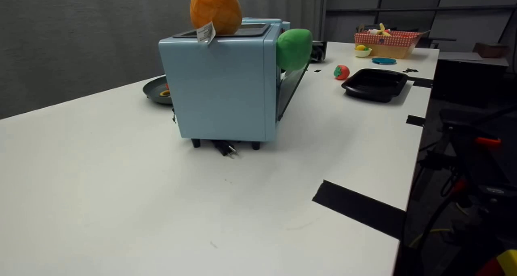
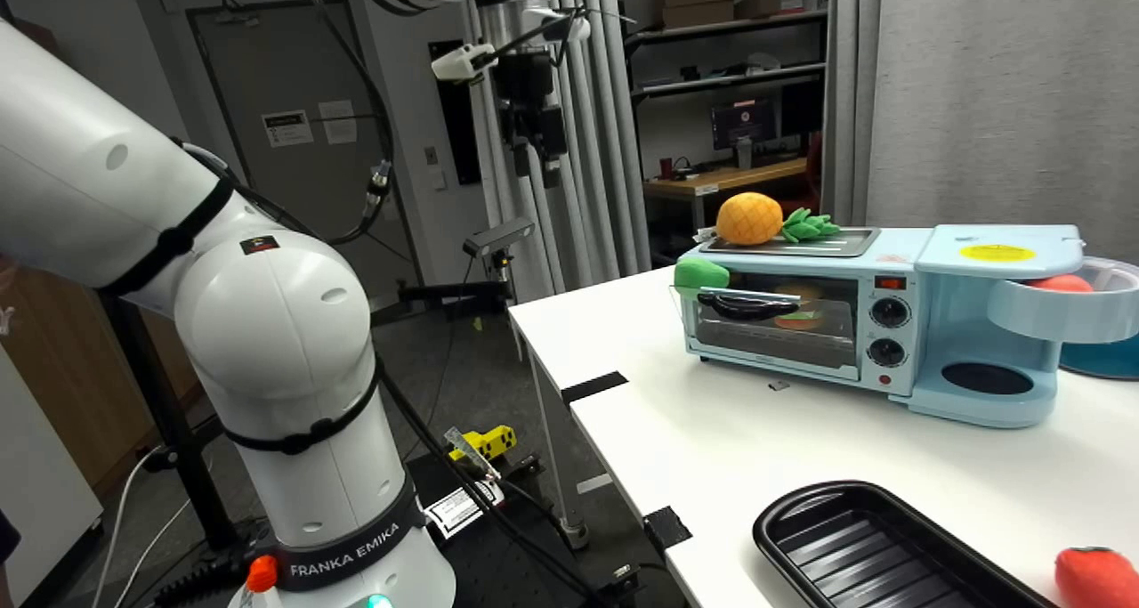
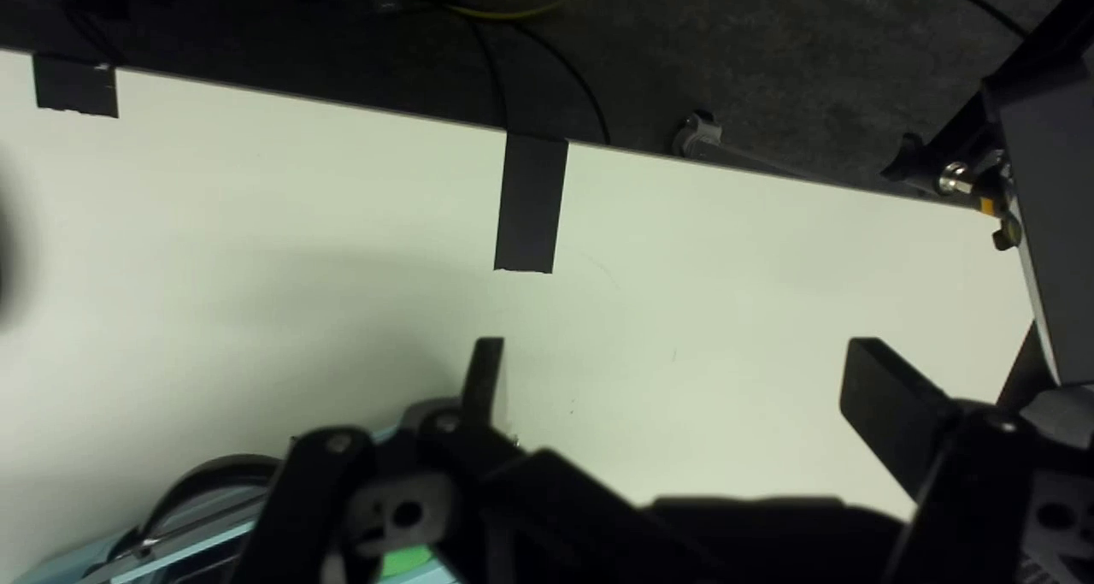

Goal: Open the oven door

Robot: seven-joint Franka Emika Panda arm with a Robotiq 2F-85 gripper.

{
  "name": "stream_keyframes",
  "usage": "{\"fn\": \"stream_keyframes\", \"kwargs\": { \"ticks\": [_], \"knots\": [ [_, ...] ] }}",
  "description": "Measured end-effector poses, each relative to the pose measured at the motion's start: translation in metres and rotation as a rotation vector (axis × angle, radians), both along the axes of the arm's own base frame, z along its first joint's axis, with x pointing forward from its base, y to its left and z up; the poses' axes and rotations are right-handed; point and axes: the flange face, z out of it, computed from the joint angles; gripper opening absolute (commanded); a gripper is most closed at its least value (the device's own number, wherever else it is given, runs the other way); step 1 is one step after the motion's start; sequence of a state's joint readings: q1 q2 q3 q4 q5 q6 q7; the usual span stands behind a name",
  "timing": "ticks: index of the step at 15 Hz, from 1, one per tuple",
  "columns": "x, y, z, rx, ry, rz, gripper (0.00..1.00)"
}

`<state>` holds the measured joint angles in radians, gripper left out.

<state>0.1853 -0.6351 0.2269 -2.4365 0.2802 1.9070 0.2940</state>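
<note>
The light blue toy oven stands on the white table; in an exterior view its side faces the camera. The oven door is a glass panel with a black handle. It leans outward, partly open, and shows edge-on as a dark slanted panel. A green plush piece sits at the gap by the door's top corner. My gripper is raised high, apart from the oven. In the wrist view my gripper is wide open and empty. The door handle shows there at lower left.
An orange plush pineapple lies on the oven top. A black square pan and a strawberry lie on the table in front. A grey pan is behind the oven. A basket stands at the far end. A tripod camera stands beyond the table edge.
</note>
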Motion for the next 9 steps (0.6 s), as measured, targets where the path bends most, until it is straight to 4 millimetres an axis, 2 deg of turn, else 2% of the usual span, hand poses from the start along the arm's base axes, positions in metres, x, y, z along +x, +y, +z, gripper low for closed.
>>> {"fn": "stream_keyframes", "kwargs": {
  "ticks": [5,9],
  "knots": [
    [0.027,-0.038,-0.013,-0.014,0.021,-0.081,1.00],
    [0.060,-0.066,-0.029,-0.037,-0.010,-0.142,1.00]
  ]
}}
